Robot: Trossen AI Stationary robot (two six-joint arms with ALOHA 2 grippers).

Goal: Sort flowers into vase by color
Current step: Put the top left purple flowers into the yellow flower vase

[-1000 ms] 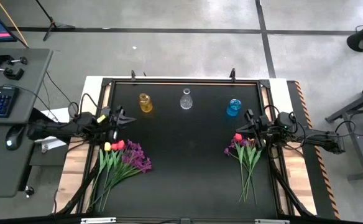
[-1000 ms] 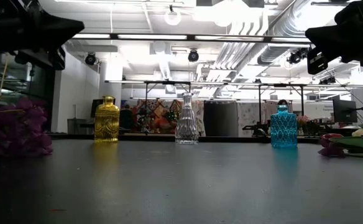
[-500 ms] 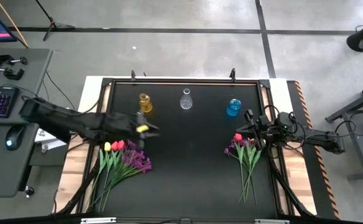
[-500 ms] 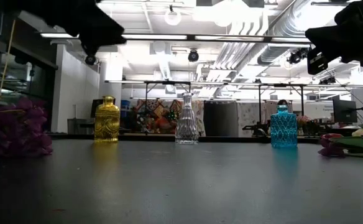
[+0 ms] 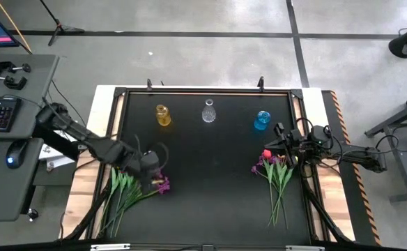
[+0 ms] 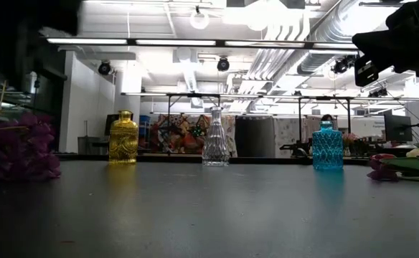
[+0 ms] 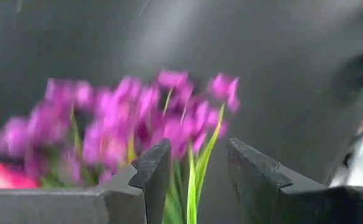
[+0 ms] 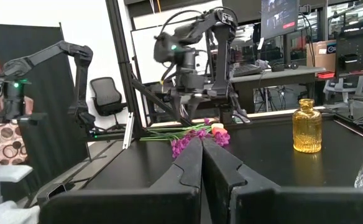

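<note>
Purple sprays of bushy artificial flowers (image 7: 138, 118) on green stems filled the space just beyond the left gripper (image 7: 197, 171), whose two dark fingers stood apart with a slim green stem (image 7: 194, 186) rising in the gap between them, nothing yet pinched. From above, that gripper (image 5: 150, 166) hung over the blossom end of the left bunch of flowers (image 5: 130, 189), with a blurred pink bloom (image 7: 4, 177) off to one side of the fingers. The risk, as I judged it, lay in the tangle: closing here could catch several stems at once, or pinch soft petals instead of a stalk, so that a mixed clump would lift or one flower slip free on the way. Farther out past the fingers stood the three small vases in a row, a yellow glass bottle (image 5: 163, 115), a clear faceted one (image 5: 208, 111) and a blue patterned one (image 5: 261, 120), all upright and well apart, with open black tabletop (image 5: 210, 181) between them and the bunch, so nothing blocked a carry. The long stems looked liable to tip such short vases. Across the table the right gripper (image 5: 281, 143) waited with its fingers pressed together beside a second bunch of red-pink tulips and purple sprays (image 5: 277, 171).
</note>
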